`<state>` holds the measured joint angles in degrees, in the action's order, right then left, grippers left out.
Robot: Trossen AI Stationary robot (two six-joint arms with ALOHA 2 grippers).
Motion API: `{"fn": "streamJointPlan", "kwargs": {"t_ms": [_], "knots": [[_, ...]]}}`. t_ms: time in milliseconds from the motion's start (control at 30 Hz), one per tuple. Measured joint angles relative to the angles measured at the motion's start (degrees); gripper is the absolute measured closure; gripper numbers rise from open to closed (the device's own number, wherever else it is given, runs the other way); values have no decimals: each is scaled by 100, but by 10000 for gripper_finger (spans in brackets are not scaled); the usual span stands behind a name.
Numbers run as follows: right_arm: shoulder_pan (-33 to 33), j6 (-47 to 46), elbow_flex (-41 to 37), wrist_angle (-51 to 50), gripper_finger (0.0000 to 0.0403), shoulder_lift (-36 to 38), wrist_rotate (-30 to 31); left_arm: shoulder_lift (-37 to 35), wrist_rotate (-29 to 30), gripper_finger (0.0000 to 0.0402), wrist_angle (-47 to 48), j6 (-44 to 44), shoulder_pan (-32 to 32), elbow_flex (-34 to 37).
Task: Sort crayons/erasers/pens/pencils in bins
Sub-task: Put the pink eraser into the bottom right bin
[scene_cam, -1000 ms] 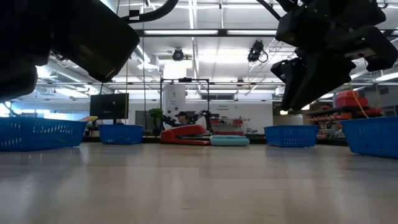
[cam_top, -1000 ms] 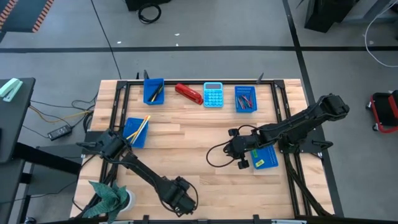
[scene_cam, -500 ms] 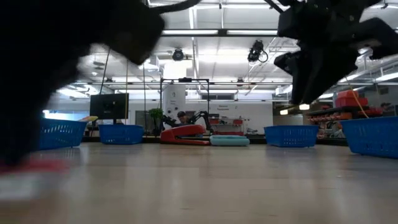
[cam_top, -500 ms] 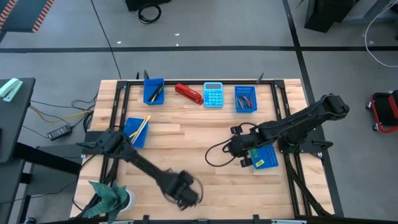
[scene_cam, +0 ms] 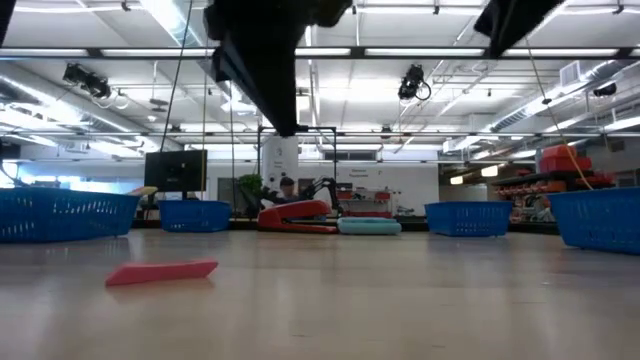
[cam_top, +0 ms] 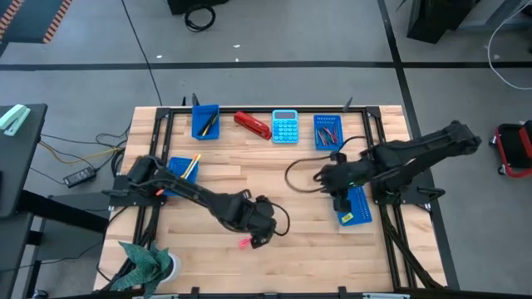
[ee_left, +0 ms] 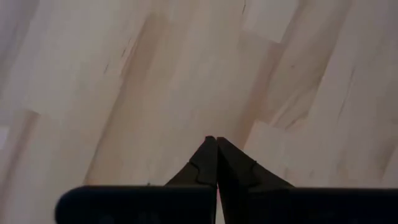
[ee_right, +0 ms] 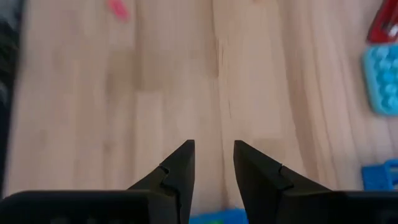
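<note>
A pink eraser (cam_top: 246, 242) lies flat on the wooden desk (cam_top: 274, 178), near the front edge and well away from all four blue bins. The left gripper (cam_top: 259, 235) hangs just beside the eraser, a bit above the desk, and its fingers (ee_left: 211, 163) are pressed tight together with nothing between them. In the low view the eraser (scene_cam: 161, 271) rests alone on the bare wood with open room all around it. The right gripper (cam_top: 339, 193) is over on the other side of the desk, right next to the bin with the green and yellow erasers (cam_top: 352, 208), which sits at the right edge of the desk. Its fingers (ee_right: 180, 167) stand a little apart and hold nothing. Far from the eraser, along the back edge of the desk, there is a bin with dark pens (cam_top: 204, 121), then a red stapler (cam_top: 252, 124), then a light-blue calculator (cam_top: 285, 126), then a bin with red sticks (cam_top: 327, 132). A fourth bin with orange and yellow pencils (cam_top: 182, 174) sits by the left edge, partly under the left arm. The middle of the desk, between the eraser and the back row, is bare wood, so there is lots of space to move there. A leafy green plant (cam_top: 145, 264) stands at the front left corner, not far from the eraser
</note>
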<state>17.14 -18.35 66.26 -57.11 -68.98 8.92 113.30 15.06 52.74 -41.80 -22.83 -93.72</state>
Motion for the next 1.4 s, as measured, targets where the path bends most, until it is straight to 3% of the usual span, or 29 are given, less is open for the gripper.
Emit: {"fn": "streamJointPlan", "kwargs": {"t_ms": [133,300,500,700,1000,1167,1400], "knots": [[196,-156,-284,778,286,430,112,-48,-54,384,760,198,-36,-3],[473,233,-679,1852,286,145,-69,-48,-166,375,1521,-180,-363,255],[567,378,-765,1987,286,-598,-89,-81,-799,374,170,-913,-837,678],[567,619,-765,1840,286,-955,-82,-81,-785,301,-961,-1187,-780,941],[680,316,-765,1026,286,-910,509,-81,-1126,214,-1075,-1465,-591,1579],[702,505,-765,979,286,-845,756,-66,-1090,201,-1602,-1308,-584,1639],[699,626,-765,878,286,-778,1047,172,-976,216,-1691,-1309,-621,1640]]}}
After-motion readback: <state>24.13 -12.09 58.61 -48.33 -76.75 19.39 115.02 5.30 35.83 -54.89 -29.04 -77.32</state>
